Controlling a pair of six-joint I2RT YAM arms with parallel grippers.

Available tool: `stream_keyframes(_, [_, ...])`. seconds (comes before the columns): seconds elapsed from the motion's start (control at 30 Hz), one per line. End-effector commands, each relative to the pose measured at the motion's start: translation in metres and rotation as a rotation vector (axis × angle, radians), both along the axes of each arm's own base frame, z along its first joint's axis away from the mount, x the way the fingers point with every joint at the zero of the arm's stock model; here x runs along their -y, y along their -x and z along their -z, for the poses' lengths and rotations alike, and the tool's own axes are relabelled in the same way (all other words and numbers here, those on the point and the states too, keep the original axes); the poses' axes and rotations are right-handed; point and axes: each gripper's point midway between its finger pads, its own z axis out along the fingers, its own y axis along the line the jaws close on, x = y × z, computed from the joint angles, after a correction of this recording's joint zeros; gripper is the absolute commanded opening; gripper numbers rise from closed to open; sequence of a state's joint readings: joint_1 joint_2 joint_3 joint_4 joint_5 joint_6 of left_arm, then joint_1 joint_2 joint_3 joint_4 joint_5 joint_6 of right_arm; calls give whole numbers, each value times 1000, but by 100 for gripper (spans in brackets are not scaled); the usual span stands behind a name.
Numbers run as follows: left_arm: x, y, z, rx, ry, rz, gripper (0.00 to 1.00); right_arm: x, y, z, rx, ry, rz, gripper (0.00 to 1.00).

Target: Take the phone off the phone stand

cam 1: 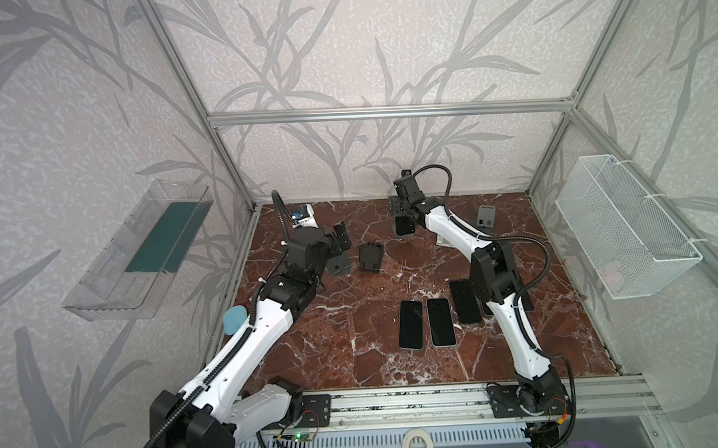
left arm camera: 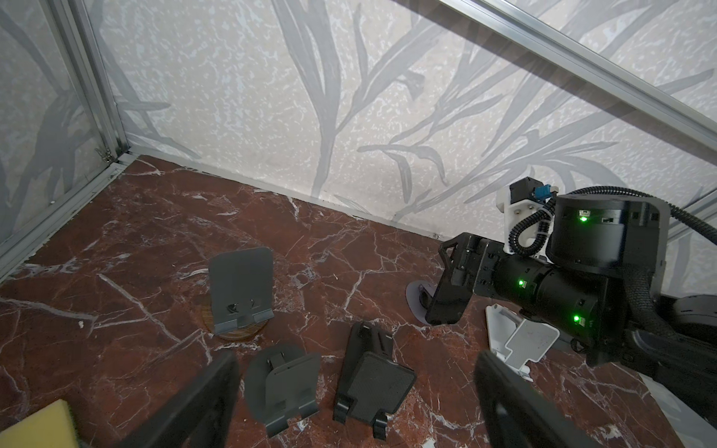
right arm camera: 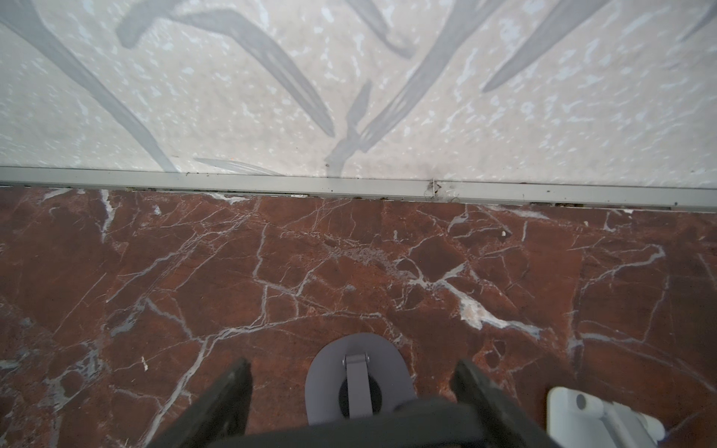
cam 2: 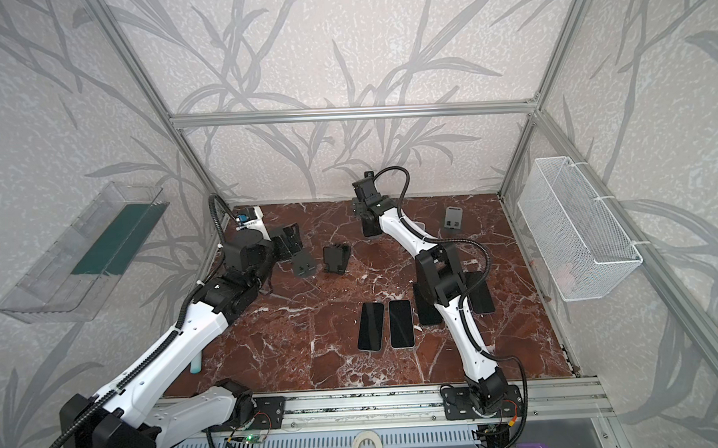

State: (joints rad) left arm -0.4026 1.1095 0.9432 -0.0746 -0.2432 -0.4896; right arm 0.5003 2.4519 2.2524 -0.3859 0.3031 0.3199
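Marble tabletop: right tool flanks the phone on its stand; pinching or not, unclear.

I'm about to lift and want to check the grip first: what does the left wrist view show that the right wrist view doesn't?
Only left wrist: the phone from the side, tilted, the right gripper at its upper end; an empty stand on a wooden disc; the left gripper open. Only right wrist: the stand's hinge arm from above and fingers flanking the phone's top edge; contact unclear. Both: the round grey base, the white stand, the marble table.
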Motion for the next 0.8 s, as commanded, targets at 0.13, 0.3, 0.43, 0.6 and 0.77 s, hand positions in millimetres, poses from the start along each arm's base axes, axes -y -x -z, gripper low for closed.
stream_keyframes(0.13, [-4, -5, 0, 5, 49, -10, 93, -1, -3, -1, 27, -13, -21, 74])
stream_keyframes(0.3, [-4, -6, 1, 4, 66, 1, 92, -1, 0, -13, 61, -18, -36, 71])
stream_keyframes(0.43, [-4, -7, 2, 1, 72, 2, 91, -1, 2, -25, 86, -29, -48, 70])
stream_keyframes(0.6, [-3, -9, 3, 0, 80, 12, 91, -2, 7, -50, 127, -46, -64, 69])
stream_keyframes(0.77, [-3, -8, 2, 2, 89, 23, 90, -4, 14, -71, 160, -40, -86, 69])
